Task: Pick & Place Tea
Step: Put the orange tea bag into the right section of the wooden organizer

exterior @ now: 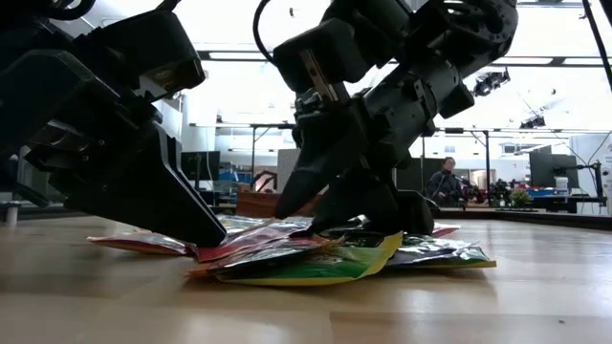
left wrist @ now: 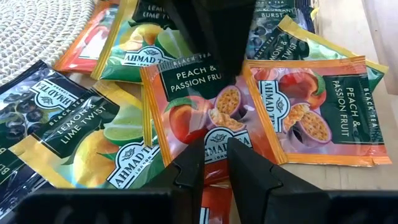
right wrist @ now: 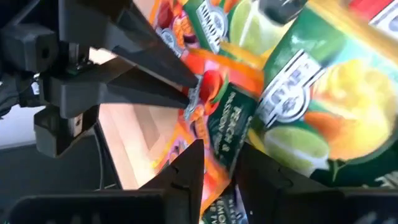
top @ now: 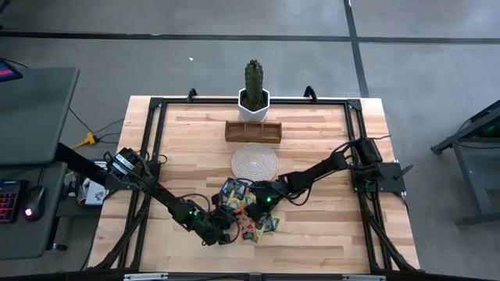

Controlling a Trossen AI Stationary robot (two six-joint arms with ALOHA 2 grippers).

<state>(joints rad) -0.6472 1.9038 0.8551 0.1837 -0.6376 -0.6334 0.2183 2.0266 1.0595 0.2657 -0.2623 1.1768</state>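
A heap of tea sachets (top: pixel 247 209), orange, green, yellow and dark blue, lies on the wooden table toward its near edge. My left gripper (top: pixel 225 232) reaches into the heap from the near left and is shut on an orange peach sachet (left wrist: pixel 205 106). My right gripper (top: pixel 260 200) comes from the far right, and its fingers are closing on an orange sachet (right wrist: pixel 224 127), seemingly the same one. In the low view both grippers, left (exterior: pixel 206 234) and right (exterior: pixel 320 220), have their tips down among the sachets. My left gripper pinches the orange peach sachet between its two fingers at the middle of one edge (left wrist: pixel 215 148). The fingers slant down from the table's near left. The sachet lies flat on the other sachets. My right gripper has an orange sachet's edge (right wrist: pixel 219 149) between its two fingers, slanting down from the far right. The sachet rests on the heap, opposite my left gripper's tips (right wrist: pixel 193 93).
A round whitish woven mat (top: pixel 254 162) lies just beyond the heap. Behind it stand a brown wooden tray (top: pixel 252 130) and a potted cactus (top: pixel 253 92). A black frame (top: pixel 156 125) runs around the table's edges. Bare wood lies to either side of the heap.
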